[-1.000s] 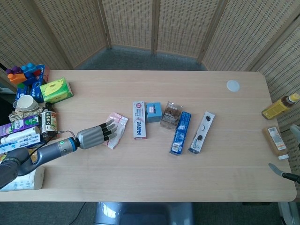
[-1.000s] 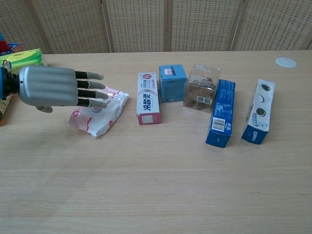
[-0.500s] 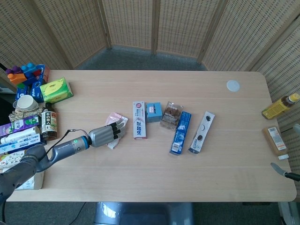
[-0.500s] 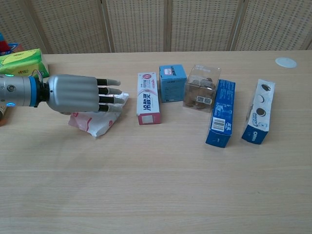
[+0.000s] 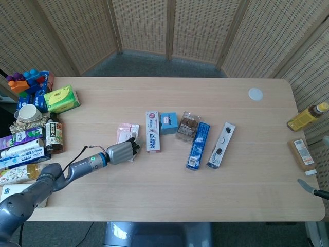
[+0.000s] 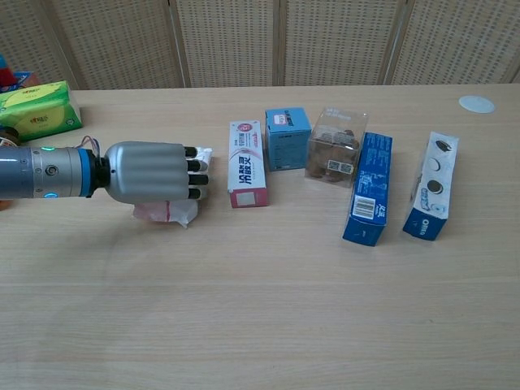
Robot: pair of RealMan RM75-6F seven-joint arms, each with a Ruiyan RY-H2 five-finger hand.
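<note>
- Now the left hand (image 6: 150, 172) lies on the pink-and-white packet (image 6: 166, 210), fingers curled over it, gripping.
- Packet sits on the desk (image 6: 260, 309), just beside the toothpaste box (image 6: 246, 163).

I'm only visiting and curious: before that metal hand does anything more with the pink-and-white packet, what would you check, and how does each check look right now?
1. Left hand over the pink-and-white packet: ok, it covers most of it.
2. Fingers curled onto the packet: ok, they bend down at its far edge.
3. Firm grip: cannot tell, the hand hides the contact.
4. Room beside the toothpaste box: ok, a gap shows in both views.
5. Packet lifted off the table: not ok, it lies on the wood.
6. Right hand out of the way: ok, it just shows at the head view's right edge.
</note>
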